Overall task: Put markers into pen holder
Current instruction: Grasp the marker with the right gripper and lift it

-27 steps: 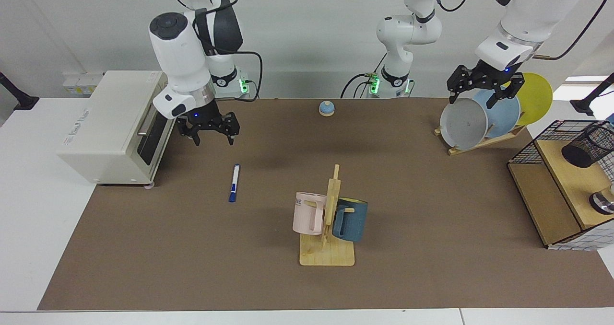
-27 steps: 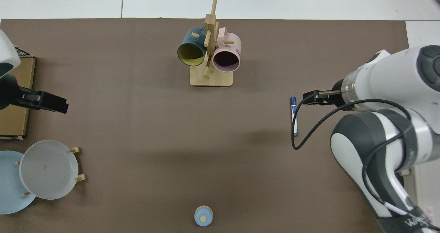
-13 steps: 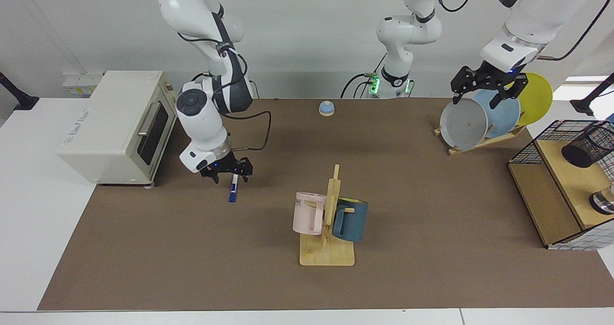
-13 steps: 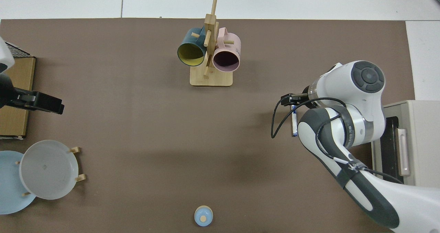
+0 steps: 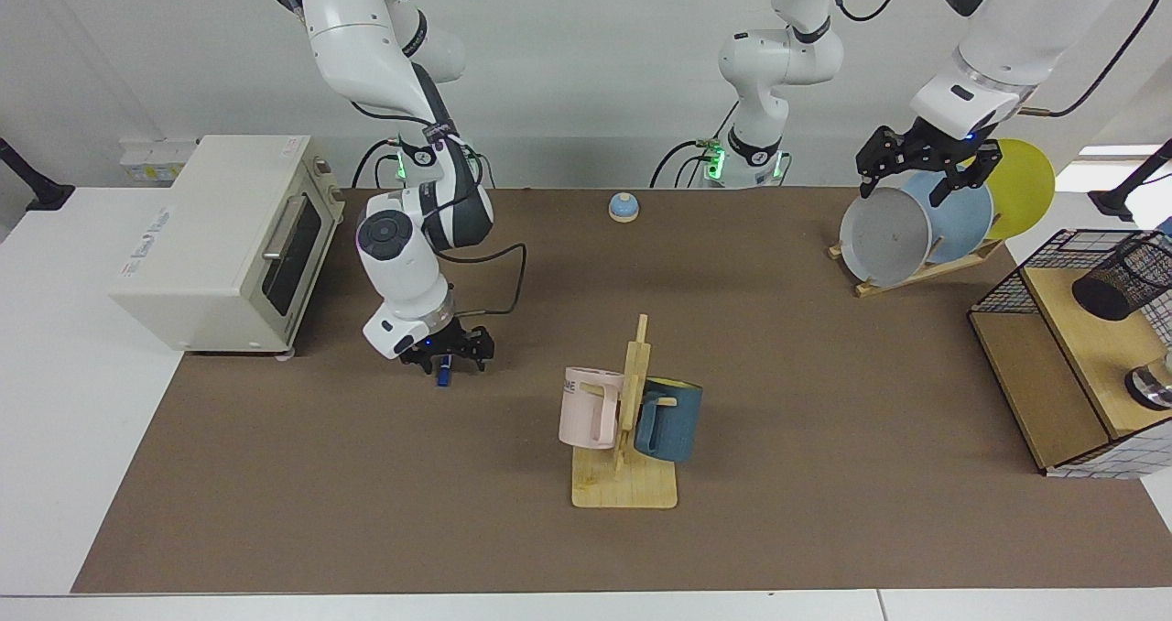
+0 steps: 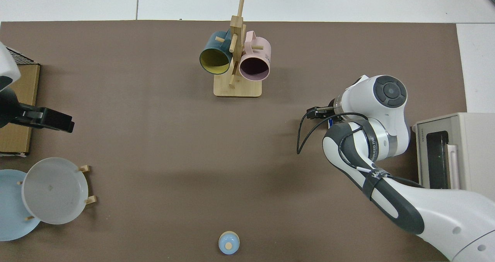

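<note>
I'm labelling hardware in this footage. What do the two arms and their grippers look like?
Both arms are glossy white with dark grey joint sections and black cables looped outside. The right gripper and left gripper are black, each under a white wrist showing a small blue light. Green lights glow at the bases.

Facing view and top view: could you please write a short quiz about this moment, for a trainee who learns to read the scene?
1. True or false: the marker is already inside the pen holder.
2. Which arm's tool is down at the marker? A: right. B: left.
3. Fill in: the pink mug hangs on a wooden ___.

Key
1. False: it lies on the table mat.
2. A: the right tool is open over it. The left tool waits open above the plates.
3. rack.
</note>
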You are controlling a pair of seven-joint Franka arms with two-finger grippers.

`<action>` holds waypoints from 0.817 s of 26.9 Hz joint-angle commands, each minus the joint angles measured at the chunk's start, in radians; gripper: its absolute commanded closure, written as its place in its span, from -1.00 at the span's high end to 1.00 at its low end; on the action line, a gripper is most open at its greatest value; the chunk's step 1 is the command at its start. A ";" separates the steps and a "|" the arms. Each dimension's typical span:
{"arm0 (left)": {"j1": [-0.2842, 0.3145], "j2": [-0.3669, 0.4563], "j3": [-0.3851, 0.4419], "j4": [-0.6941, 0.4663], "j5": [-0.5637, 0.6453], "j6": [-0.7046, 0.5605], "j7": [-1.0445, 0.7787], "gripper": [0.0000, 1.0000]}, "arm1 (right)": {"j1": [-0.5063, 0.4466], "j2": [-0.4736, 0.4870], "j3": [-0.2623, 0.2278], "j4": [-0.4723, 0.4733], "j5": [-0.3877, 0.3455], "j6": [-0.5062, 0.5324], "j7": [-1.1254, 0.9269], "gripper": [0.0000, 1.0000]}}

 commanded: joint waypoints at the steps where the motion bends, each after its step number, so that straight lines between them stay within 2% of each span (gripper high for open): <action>1: 0.013 -0.039 -0.007 -0.054 -0.011 0.024 0.006 1.00 | -0.007 0.007 0.002 -0.006 -0.030 0.025 -0.020 0.97; 9: 0.011 -0.054 -0.007 -0.080 -0.011 0.035 0.005 1.00 | -0.019 -0.003 0.002 -0.024 -0.030 0.017 -0.021 0.90; 12: 0.011 -0.056 -0.007 -0.082 -0.011 0.043 0.006 1.00 | -0.019 -0.003 0.002 -0.026 -0.030 0.016 -0.021 0.72; 22: 0.011 -0.056 -0.007 -0.082 -0.011 0.049 0.006 1.00 | -0.019 -0.004 0.002 -0.026 -0.030 0.005 -0.020 -0.20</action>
